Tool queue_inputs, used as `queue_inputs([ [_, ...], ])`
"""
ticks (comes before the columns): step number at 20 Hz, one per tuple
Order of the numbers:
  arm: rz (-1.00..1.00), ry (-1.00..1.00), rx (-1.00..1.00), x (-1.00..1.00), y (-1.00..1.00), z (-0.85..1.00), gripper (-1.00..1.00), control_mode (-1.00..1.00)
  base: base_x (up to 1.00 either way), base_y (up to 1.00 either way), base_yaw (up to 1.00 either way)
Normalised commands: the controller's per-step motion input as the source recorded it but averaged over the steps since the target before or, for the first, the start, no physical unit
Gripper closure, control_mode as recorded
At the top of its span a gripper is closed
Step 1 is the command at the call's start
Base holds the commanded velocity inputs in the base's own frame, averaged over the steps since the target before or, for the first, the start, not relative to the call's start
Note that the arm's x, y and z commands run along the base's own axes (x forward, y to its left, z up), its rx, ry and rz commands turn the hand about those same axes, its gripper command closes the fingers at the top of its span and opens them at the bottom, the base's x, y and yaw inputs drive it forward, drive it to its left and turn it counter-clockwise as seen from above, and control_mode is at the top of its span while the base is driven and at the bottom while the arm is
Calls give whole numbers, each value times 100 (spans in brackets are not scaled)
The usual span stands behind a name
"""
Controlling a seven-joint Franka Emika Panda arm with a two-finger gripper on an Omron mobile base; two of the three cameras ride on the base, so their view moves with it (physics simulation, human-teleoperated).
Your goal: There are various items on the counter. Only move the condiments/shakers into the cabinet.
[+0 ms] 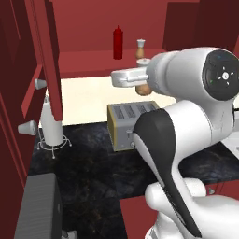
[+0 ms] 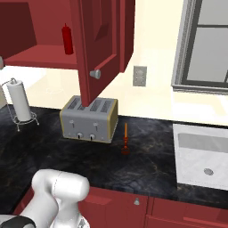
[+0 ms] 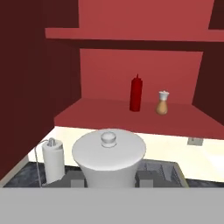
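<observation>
1. Closest to us, we're gripping the second small shaker with the round tan body and pale grey-white top [image 3: 109,151] in the two-finger gripper [image 1: 142,82]. The jaws are clamped narrow around it, just under the wide cap, and it's hanging above the grey four-slot toaster with tan edges [image 1: 128,123].
2. We're guessing it's light and rigid, but smooth and rounded, so it could slip. Holding at the waist below the flared top looks right.
3. Further back, the slim dark red squeeze bottle with the pointed nozzle [image 3: 136,93] and the other tan shaker [image 3: 162,103] are already standing near each other on the flat red shelf of the big dark red wall cabinet [image 3: 109,116].
4. The thin orange-red utensil [image 2: 125,140] is staying on the black marbled counter [image 2: 147,156].
</observation>
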Motion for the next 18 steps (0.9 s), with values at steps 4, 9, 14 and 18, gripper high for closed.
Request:
queue_inputs([
  [4, -8, 0, 0, 42, 7, 0, 100, -100, 0, 0, 0],
  [9, -1, 0, 1, 37, 6, 0, 100, -100, 0, 0, 0],
  [14, 0, 0, 0, 31, 7, 0, 100, -100, 0, 0, 0],
  [18, 3, 0, 0, 40, 1, 0, 100, -100, 0, 0, 0],
])
